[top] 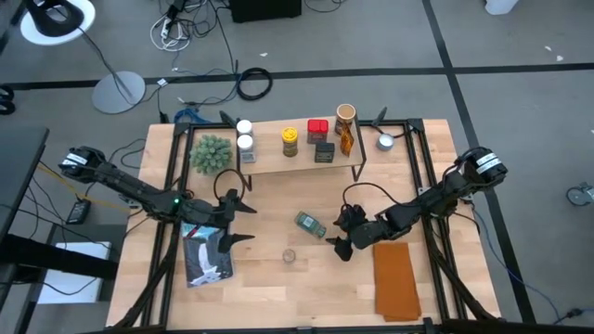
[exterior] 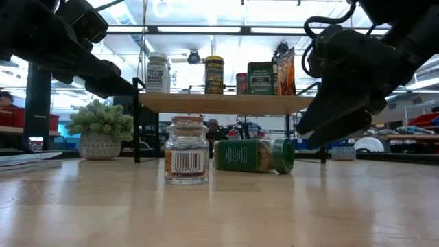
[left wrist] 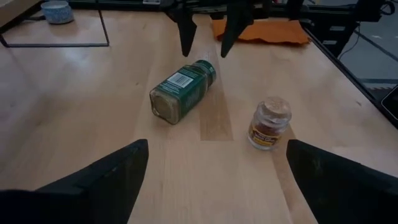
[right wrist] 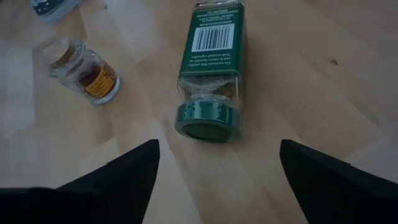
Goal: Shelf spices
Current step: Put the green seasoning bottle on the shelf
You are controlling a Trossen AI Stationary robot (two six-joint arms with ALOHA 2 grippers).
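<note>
A green-lidded spice jar [top: 310,224] lies on its side on the table between my two grippers; its lid [right wrist: 208,119] faces my right gripper. A small cork-topped jar [top: 290,255] stands upright nearer the near edge. My left gripper [top: 243,224] is open, left of both jars. My right gripper [top: 344,232] is open, just right of the green jar [left wrist: 182,90], touching nothing. The shelf [top: 302,160] stands on its wire legs toward the far edge and carries white-lidded jars [top: 245,135], a yellow jar [top: 290,141], a red tin [top: 317,129], a black box [top: 324,152] and a tan cylinder [top: 345,115].
A fuzzy green plant [top: 212,153] sits left of the shelf and a small silver cup [top: 385,141] right of it. An orange cloth [top: 396,278] lies near the right near corner, a printed booklet [top: 206,256] under my left arm. Black frame rails run along both table sides.
</note>
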